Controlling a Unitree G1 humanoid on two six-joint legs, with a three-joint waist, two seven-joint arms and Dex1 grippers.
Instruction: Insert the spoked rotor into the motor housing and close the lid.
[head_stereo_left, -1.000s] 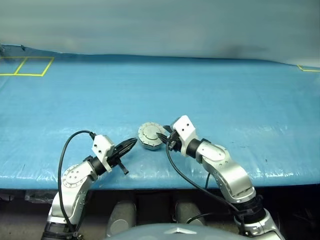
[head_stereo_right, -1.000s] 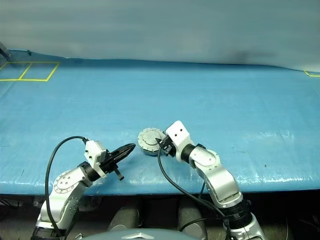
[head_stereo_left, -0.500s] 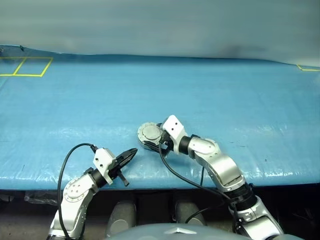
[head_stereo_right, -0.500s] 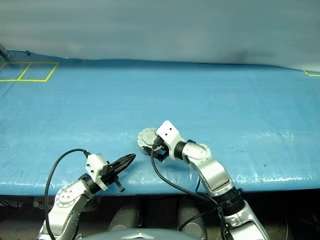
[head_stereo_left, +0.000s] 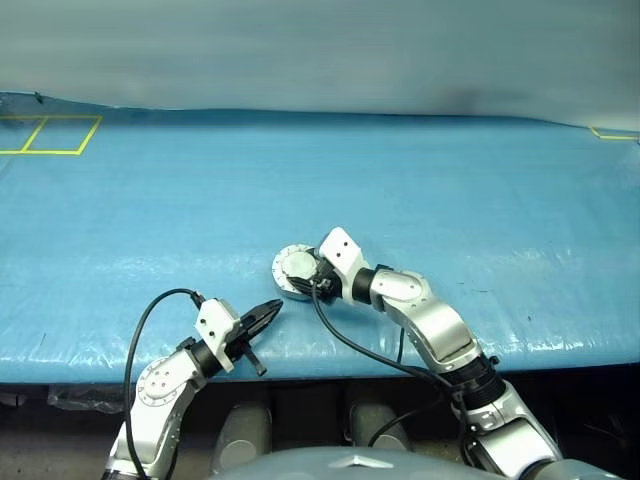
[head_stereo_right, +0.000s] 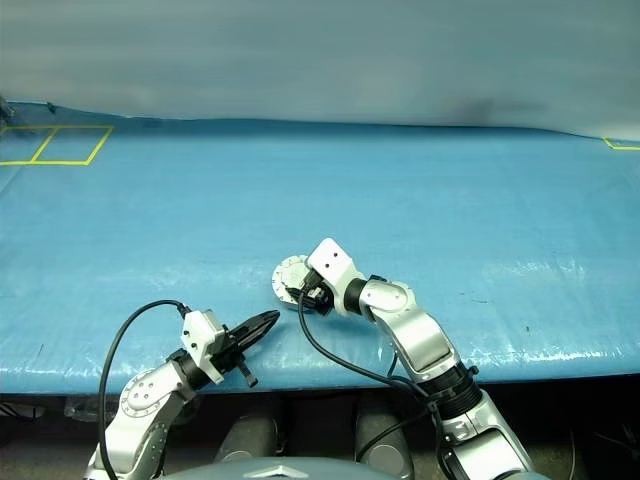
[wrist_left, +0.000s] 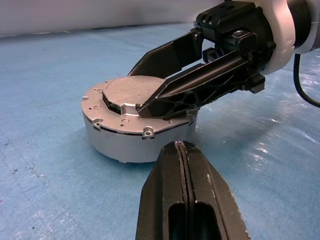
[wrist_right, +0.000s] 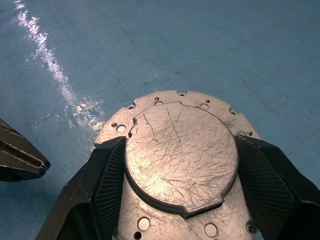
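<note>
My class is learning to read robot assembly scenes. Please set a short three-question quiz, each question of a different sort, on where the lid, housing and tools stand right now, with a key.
1. True or false: the lid lies flat and closed on the motor housing.
2. Multiple choice: the right tool has its two fingers A) on either side of the lid's raised centre, B) lying flat on the blue table, C) gripping a cable.
3. Short answer: is the left tool open or shut, and is it touching the housing?

Key: 1 true. 2 A. 3 Shut; it sits just short of the housing, apart from it.
</note>
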